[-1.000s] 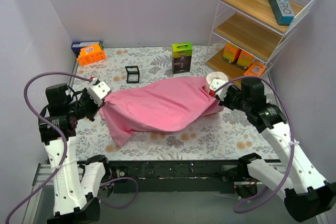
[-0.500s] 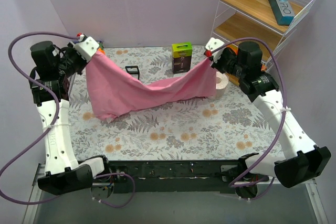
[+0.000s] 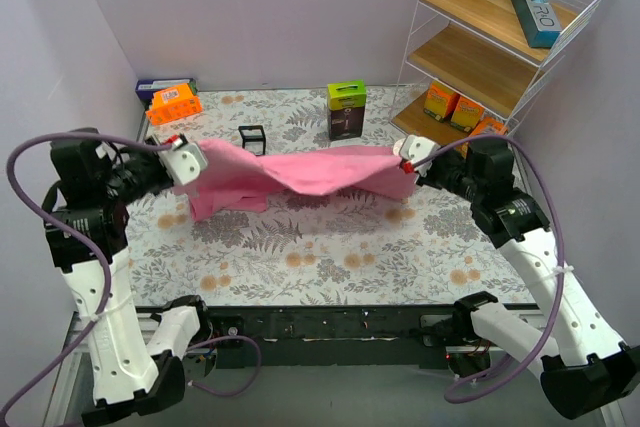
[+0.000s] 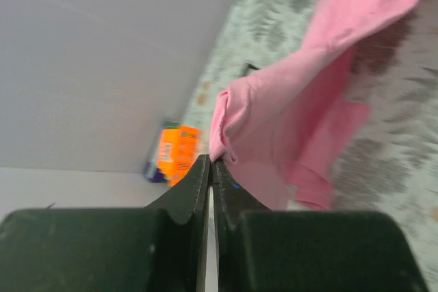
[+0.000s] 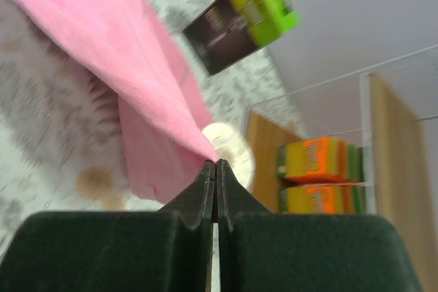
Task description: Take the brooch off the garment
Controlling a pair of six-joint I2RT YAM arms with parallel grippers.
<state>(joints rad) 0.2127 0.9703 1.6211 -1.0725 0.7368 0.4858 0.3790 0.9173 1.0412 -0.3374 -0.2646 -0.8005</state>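
The pink garment (image 3: 300, 172) hangs stretched between my two grippers, low over the floral table cover. My left gripper (image 3: 188, 162) is shut on its left edge; in the left wrist view the cloth (image 4: 287, 121) runs away from the closed fingertips (image 4: 211, 162). My right gripper (image 3: 408, 155) is shut on the garment's right corner; in the right wrist view the cloth (image 5: 130, 46) leaves the closed tips (image 5: 216, 163). No brooch shows in any view.
A green-and-black box (image 3: 346, 109) and a small black frame (image 3: 252, 140) stand behind the garment. An orange box (image 3: 174, 103) sits at the back left. A wire shelf (image 3: 470, 57) with orange packets stands at the right. A white roll (image 5: 229, 145) lies near it.
Both grippers came down and slightly toward the front from their raised position, still holding the garment. The cloth now hangs lower and flatter, closer to the table.
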